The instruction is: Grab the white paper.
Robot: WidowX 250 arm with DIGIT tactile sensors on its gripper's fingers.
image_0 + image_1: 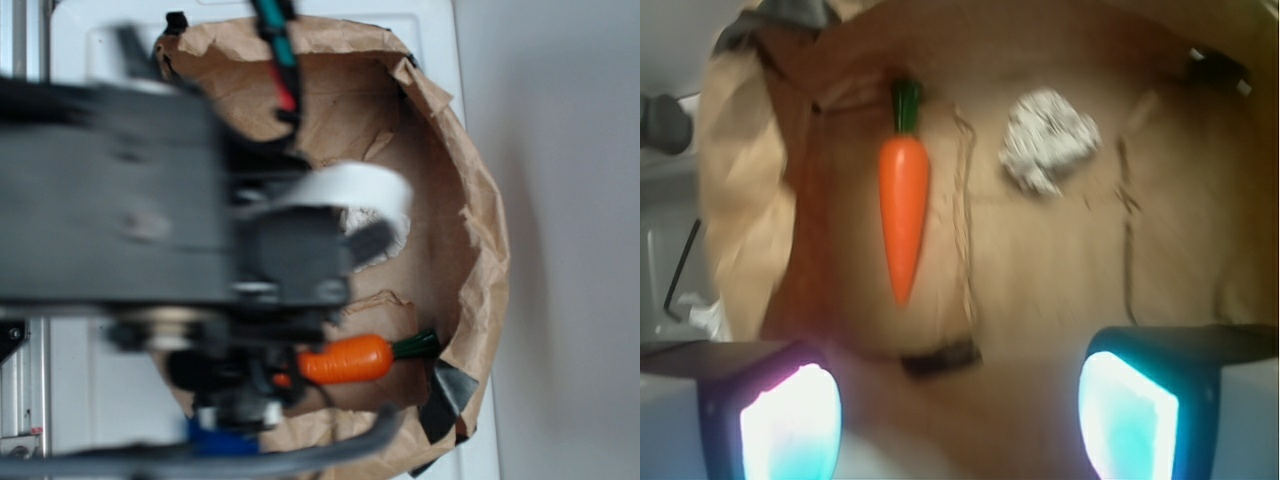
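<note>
Small crumpled white tissue-paper wad [1048, 139]: lay on brown paper bag floor [1040, 260], ahead and slightly right of the released, empty end effector [960, 420], beside orange toy carrot [904, 210]

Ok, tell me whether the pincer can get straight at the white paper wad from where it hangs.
Probably yes: the pincer is open, the white paper wad lies bare on the bag floor ahead, and the toy carrot sits apart beside it.
</note>
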